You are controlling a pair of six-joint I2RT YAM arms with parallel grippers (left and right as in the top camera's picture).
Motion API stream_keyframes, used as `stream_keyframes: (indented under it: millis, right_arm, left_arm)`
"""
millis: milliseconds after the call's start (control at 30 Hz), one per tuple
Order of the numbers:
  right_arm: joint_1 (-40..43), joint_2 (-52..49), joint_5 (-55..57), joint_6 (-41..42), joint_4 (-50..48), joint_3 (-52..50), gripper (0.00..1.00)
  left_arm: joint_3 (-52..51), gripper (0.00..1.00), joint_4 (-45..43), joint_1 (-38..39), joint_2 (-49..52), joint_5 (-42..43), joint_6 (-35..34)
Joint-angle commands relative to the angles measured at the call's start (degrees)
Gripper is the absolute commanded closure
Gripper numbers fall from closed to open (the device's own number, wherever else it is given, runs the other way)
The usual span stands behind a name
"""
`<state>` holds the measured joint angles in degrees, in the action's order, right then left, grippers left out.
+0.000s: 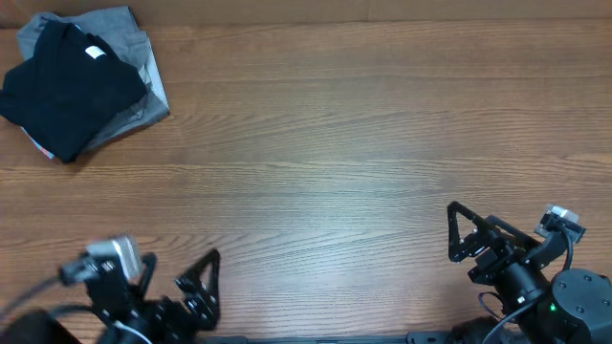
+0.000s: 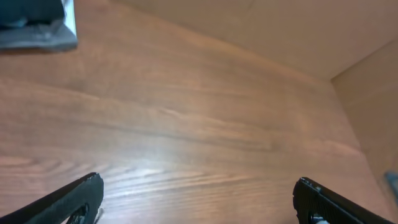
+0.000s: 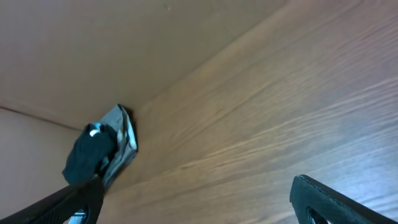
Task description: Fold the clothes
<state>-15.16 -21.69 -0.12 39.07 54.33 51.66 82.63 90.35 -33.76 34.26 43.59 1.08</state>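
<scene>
The black T-shirt (image 1: 67, 91) lies folded atop the grey garment (image 1: 153, 103) at the upper left of the bench (image 1: 335, 162), apparently stacked aside. The left claw (image 2: 198, 210) and right claw (image 3: 199, 206) sit along the bottom edge, spread wide and empty.

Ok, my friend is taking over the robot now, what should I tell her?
Left gripper: open, empty, at the near edge of the table.
Right gripper: open, empty, at the near edge too.
Black T-shirt: far left corner, lying on a grey garment.
Done: the T-shirt looks folded into a compact bundle.
Left: probably nothing, perhaps tidying its edges.
</scene>
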Motion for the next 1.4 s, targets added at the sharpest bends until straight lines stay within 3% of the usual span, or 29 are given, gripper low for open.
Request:
stream_keyframes:
  millis: [0, 267, 400, 933, 1367]
  right_arm:
    - [-0.4, 0.3, 4.7, 0.4, -1.0, -0.3, 0.0]
    - [-0.4, 0.3, 9.5, 0.4, -0.9, -0.3, 0.0]
    - [-0.4, 0.3, 9.6, 0.4, -0.5, -0.3, 0.0]
    - [-0.4, 0.3, 9.5, 0.4, 10.6, -0.3, 0.0]
    - [-0.4, 0.3, 9.5, 0.4, 12.7, -0.3, 0.0]
  left_arm:
    - [-7.7, 0.0, -3.0, 0.0, -7.0, 0.8, -2.6]
    - [-13.2, 0.0, -3.7, 0.0, -8.5, -6.6, -2.6]
    - [-13.3, 0.0, -3.7, 1.0, -8.1, -6.3, -3.9]
    - [-13.3, 0.0, 0.8, 17.9, -7.3, -10.0, -5.4]
    - [-13.3, 0.0, 1.1, 18.0, -7.3, -13.0, -5.4]
